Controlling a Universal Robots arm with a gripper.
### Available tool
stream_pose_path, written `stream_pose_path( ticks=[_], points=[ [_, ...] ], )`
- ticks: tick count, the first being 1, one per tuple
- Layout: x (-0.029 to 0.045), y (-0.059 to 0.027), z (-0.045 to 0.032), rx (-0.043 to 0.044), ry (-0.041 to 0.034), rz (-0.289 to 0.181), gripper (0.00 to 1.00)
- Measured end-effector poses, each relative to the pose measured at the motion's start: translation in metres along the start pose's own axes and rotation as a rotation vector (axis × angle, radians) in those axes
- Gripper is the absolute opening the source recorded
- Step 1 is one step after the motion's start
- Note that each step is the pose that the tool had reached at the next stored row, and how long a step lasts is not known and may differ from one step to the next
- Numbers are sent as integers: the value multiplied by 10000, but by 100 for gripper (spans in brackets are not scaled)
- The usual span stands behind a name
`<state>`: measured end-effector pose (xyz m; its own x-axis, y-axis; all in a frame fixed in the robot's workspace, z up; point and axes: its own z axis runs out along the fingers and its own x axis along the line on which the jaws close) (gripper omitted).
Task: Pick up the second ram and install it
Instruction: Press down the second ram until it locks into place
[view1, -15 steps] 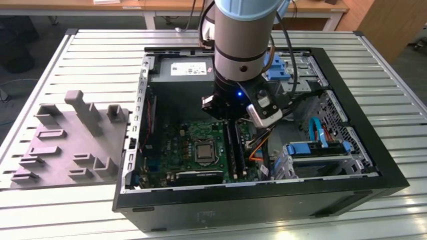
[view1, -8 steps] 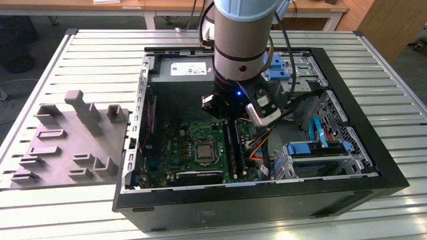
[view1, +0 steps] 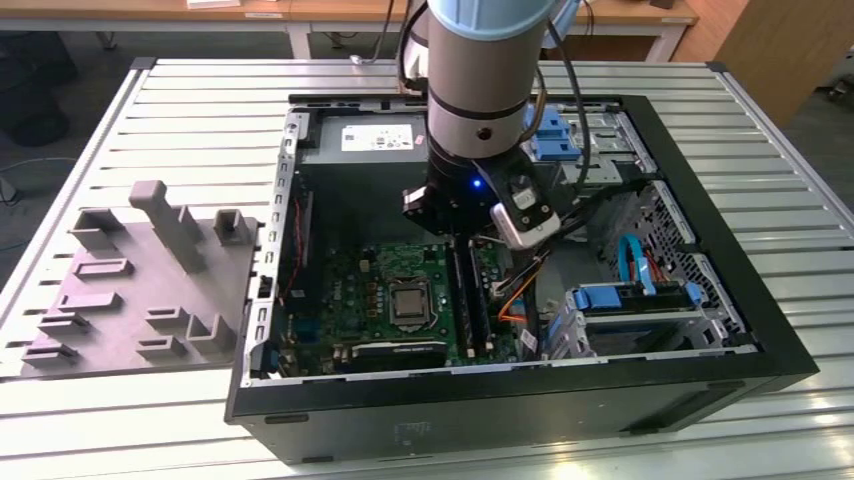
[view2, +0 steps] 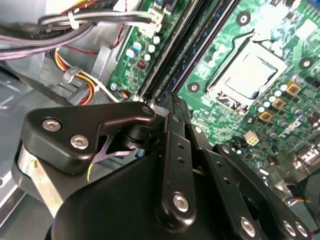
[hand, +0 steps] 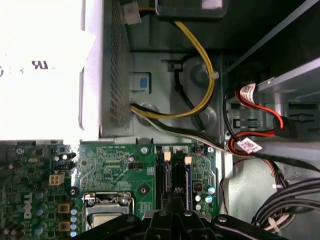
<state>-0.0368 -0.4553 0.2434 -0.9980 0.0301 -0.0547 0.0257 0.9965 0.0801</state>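
Observation:
My gripper (view1: 458, 238) hangs low inside the open computer case (view1: 694, 240), over the green motherboard (view1: 367, 290). Its fingers are drawn together in both wrist views, gripper (view2: 170, 102) and gripper (hand: 172, 200), with the tips at the end of the memory slots (hand: 173, 172). Long dark sticks stand side by side in those slots. The one under the tips reads as the second ram (view1: 463, 298), also visible as ram (view2: 182, 47). The tips are shut and do not pinch it; whether they rest on its edge is hidden by the fingers.
The silver processor socket (view1: 404, 303) lies just beside the slots. A grey power supply box (view1: 367, 135) sits at the case's far end, with cable bundles (hand: 200, 100) and blue drive bays (view1: 641, 295) on the exterior view's right. A grey moulded fixture (view1: 140, 280) stands outside on the slatted table (view1: 747, 130).

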Motion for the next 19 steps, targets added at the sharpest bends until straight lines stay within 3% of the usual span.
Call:
stream_pose_path(
  ticks=[12,19],
  points=[
    [1,27,4,0,0,-1,11],
    [4,48,62,2,1,-1,11]
  ],
)
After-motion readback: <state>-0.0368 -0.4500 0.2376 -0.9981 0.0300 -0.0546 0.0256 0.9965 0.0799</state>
